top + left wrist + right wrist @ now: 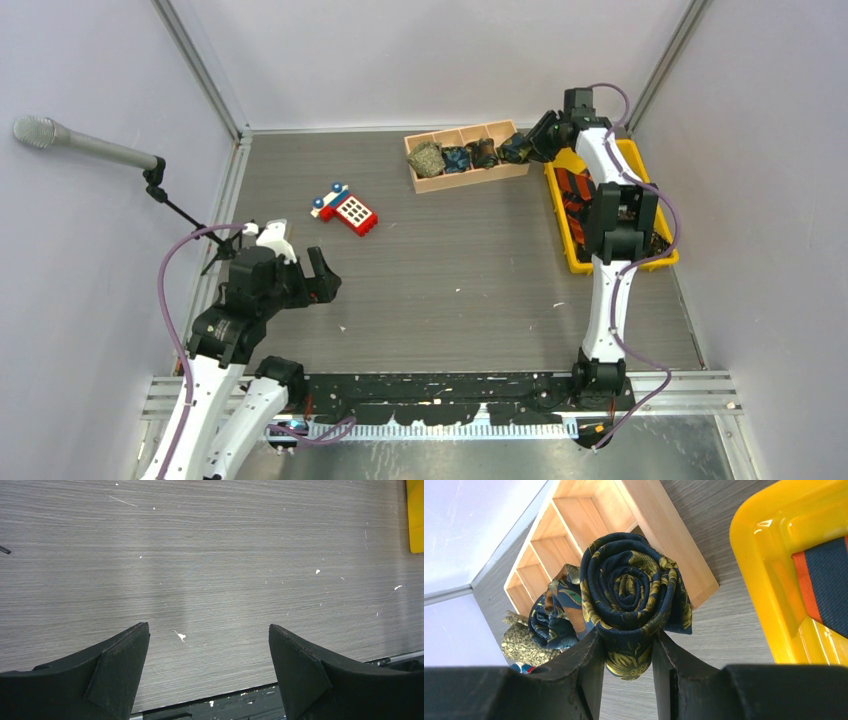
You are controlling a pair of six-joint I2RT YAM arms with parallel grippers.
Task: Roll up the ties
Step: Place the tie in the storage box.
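Tie, navy spiral coil, perhaps silk, sits pinched in right tool.

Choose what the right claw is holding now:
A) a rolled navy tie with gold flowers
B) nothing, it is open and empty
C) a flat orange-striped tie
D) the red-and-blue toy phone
A: in the right wrist view, the right claw is shut on the rolled navy tie, a tight coil with gold flowers, seen in front of the wooden box.
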